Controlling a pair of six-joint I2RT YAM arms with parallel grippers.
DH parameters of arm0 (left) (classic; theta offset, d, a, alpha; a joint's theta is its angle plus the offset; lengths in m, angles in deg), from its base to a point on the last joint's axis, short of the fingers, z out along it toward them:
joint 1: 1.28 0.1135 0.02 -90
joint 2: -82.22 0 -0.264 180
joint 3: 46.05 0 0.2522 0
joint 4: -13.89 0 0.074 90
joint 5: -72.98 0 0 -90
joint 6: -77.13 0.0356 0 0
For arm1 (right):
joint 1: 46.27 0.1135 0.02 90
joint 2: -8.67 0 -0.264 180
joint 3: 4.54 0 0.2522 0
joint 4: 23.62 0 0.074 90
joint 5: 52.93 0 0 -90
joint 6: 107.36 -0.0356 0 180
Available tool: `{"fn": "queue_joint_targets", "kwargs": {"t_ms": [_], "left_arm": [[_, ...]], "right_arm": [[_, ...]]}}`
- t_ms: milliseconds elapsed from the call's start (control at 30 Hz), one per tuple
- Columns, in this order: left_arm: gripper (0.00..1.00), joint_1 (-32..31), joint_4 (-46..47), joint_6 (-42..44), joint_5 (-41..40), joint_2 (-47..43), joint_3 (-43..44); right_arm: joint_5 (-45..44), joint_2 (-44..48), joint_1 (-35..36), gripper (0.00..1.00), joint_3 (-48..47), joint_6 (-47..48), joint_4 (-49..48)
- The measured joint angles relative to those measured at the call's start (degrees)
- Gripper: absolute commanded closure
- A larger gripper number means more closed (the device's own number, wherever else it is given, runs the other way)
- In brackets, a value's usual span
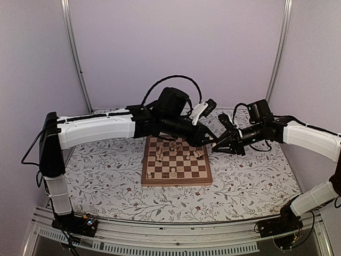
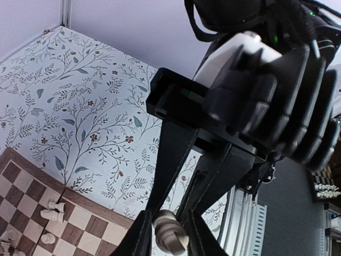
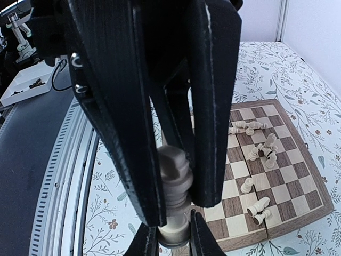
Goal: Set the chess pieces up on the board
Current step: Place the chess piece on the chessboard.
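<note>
Floral cover (image 1: 106,176) below; left gripper (image 2: 169,242), right gripper (image 3: 173,242) seemingly pinch 1 chessman (image 3: 175,178).

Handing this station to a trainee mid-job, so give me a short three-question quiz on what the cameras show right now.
1. True or false: every piece on the chessboard stands upright.
2. Where do the two grippers meet? A: over the board's near left corner. B: by the board's far right corner. C: above the arm bases.
3. What sits between the jaws of both the left gripper and the right gripper?

Key: 1 false, toppled pieces lie on the squares. 2 B. 3 one pale chess piece.
</note>
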Motion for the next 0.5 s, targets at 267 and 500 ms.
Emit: {"fn": "queue_joint_targets", "kwargs": {"t_ms": [267, 500], "left_arm": [[0.86, -0.11, -2.62, 1.27, -2.27, -0.11, 0.57], [0.87, -0.11, -7.74, 5.01, -8.24, -5.77, -5.57]], "right_arm": [[-0.98, 0.04, -0.35, 0.43, 0.00, -0.15, 0.02], [1.38, 4.63, -10.21, 0.40, 1.49, 0.33, 0.22]]}}
